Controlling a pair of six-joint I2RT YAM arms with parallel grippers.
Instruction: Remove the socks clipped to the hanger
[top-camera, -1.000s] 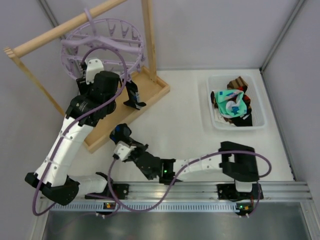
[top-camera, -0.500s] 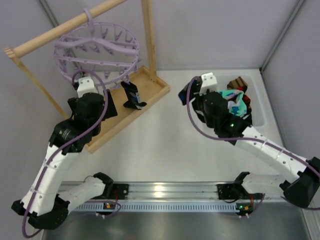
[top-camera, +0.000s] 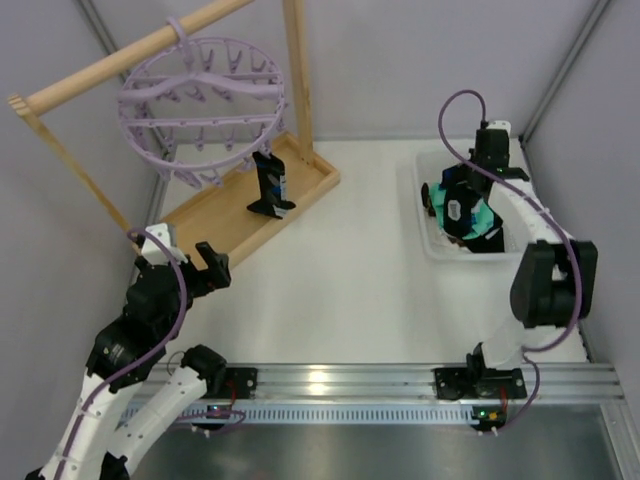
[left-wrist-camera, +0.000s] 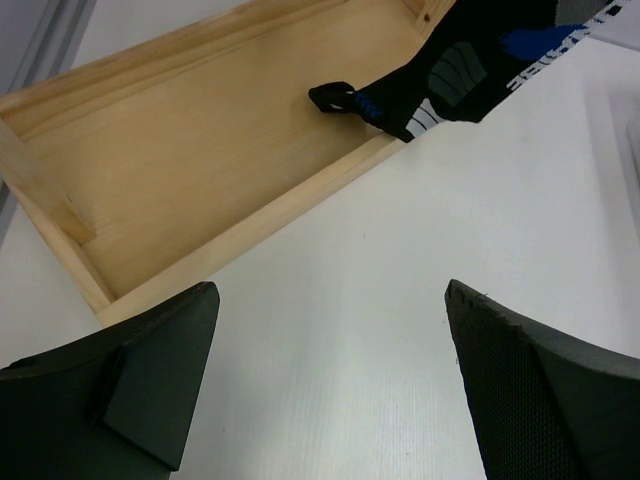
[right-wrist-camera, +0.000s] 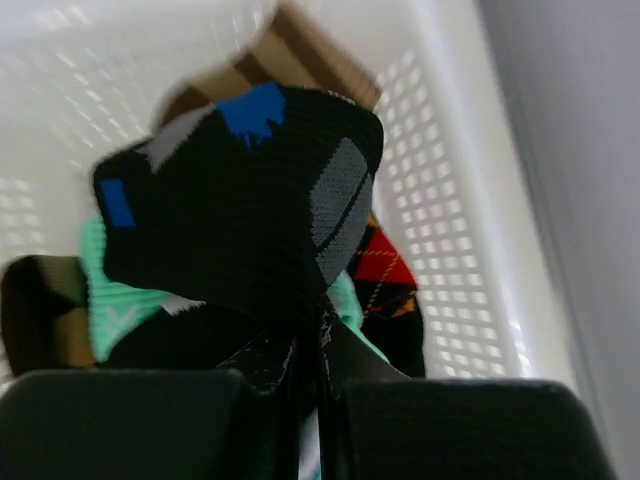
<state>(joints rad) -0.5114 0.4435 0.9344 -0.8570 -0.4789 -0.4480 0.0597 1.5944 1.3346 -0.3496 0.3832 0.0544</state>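
**Right wrist view: a sock pinched over the basket, one more left on the ring**

The right gripper (right-wrist-camera: 310, 385) has its jaws pressed together on the black patched sock (right-wrist-camera: 250, 200), a black knit with blue and grey blocks that bunches up just above the fingertips. It hangs over the white basket (right-wrist-camera: 450, 150), a perforated plastic tub. In the tub lie a brown-cream striped sock (right-wrist-camera: 310, 40) at the far wall, a teal-mint sock (right-wrist-camera: 100, 280) on the left, and a red argyle sock (right-wrist-camera: 385, 265) against the right wall. From the top camera this gripper (top-camera: 458, 208) sits low over the basket (top-camera: 424, 238), at the far right of the table.

The left gripper (left-wrist-camera: 330, 295) has its jaws spread wide and holds nothing, above bare table beside the wooden tray (left-wrist-camera: 200, 150). The tray's only content is the lower end of the hanging black sock (top-camera: 270, 185), which reaches down into it from a clip on the hanger (top-camera: 200, 100). The hanger hooks over the wooden rod (top-camera: 110, 65).
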